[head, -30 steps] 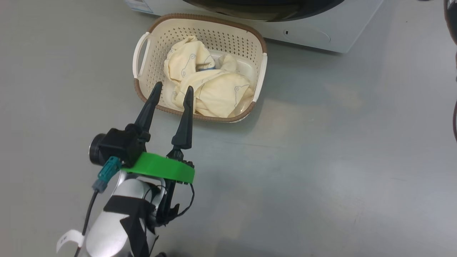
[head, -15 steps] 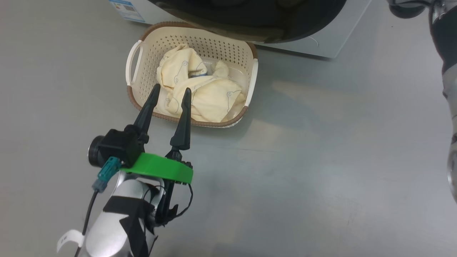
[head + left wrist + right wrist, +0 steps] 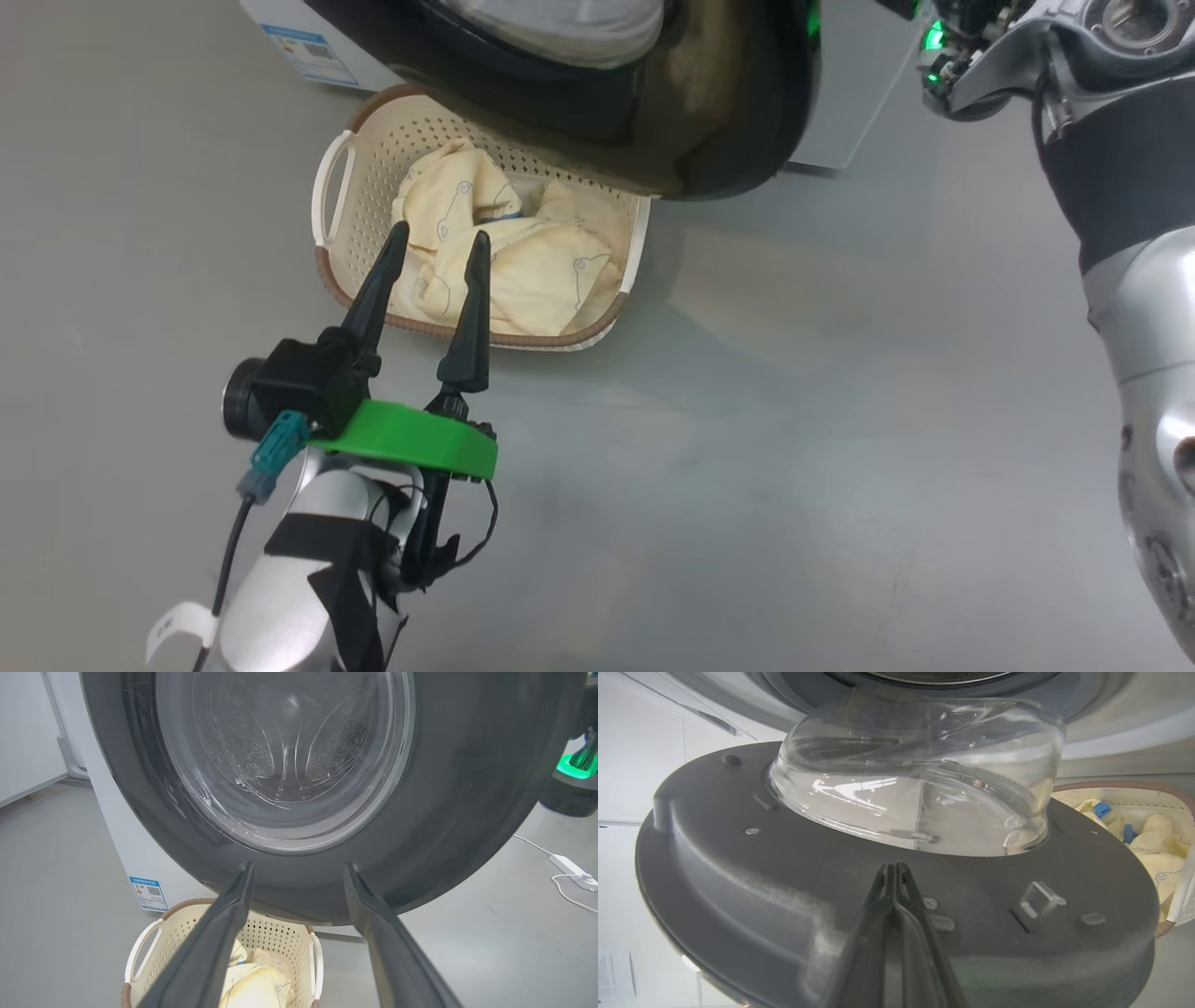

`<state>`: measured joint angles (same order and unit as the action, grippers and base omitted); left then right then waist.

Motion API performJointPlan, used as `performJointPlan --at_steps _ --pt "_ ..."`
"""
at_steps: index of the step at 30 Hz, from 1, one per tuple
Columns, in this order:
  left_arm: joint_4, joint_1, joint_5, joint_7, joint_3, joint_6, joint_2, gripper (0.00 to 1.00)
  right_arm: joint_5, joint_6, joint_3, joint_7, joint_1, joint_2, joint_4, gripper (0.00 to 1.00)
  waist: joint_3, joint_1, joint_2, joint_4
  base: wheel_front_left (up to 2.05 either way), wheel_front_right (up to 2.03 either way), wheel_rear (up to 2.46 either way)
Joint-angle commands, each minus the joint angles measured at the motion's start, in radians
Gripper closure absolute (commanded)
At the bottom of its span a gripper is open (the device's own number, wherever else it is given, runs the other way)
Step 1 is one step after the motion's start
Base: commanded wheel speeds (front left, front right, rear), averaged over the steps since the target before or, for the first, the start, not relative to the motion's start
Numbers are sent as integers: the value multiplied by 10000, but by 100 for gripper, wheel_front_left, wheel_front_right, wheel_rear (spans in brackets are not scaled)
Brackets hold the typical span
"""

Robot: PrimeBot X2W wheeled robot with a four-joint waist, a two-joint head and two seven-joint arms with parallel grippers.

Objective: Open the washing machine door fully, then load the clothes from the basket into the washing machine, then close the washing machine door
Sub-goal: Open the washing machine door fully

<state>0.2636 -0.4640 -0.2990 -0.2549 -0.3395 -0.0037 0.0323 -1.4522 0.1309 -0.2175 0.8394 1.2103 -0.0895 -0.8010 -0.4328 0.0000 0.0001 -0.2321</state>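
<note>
Holding left gripper (image 3: pixel 440 230) spread near perforated cream basket (image 3: pixel 329 273) of crumpled yellow clothes (image 3: pixel 532 280), sitting under round glossy black door (image 3: pixel 738 112); pointing pinched-shut right gripper (image 3: pixel 894 868) at door's matte inner face below bulging glass (image 3: pixel 915 774).

A smooth grey floor (image 3: pixel 840 448) is spreading out, catching pale patches of light; in the left wrist view a white wall panel (image 3: pixel 23 728) is standing at the left; a white power strip (image 3: pixel 572 870) is lying on the floor at the right, its thin cable (image 3: pixel 532 845) trailing.

Laundry corner: washing machine (image 3: pixel 112 835), basket (image 3: pixel 366 224), grey floor (image 3: pixel 747 467)
</note>
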Motion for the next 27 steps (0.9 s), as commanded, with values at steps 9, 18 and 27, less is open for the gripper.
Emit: performJointPlan --at_steps 9,18,27 --pt "-190 141 231 -69 428 -36 179 0 -968 -2 -1382 430 -958 390 1899 100 181 0 -1 50 0 0 0" --pt "-123 233 213 -69 415 -19 179 0 -1732 -2 -2605 389 -1727 391 3060 100 348 0 -1 -34 0 0 0" --pt "-105 280 154 -69 395 33 179 0 -2237 -2 -3646 117 -2121 392 3722 100 446 0 -1 -117 0 0 0"
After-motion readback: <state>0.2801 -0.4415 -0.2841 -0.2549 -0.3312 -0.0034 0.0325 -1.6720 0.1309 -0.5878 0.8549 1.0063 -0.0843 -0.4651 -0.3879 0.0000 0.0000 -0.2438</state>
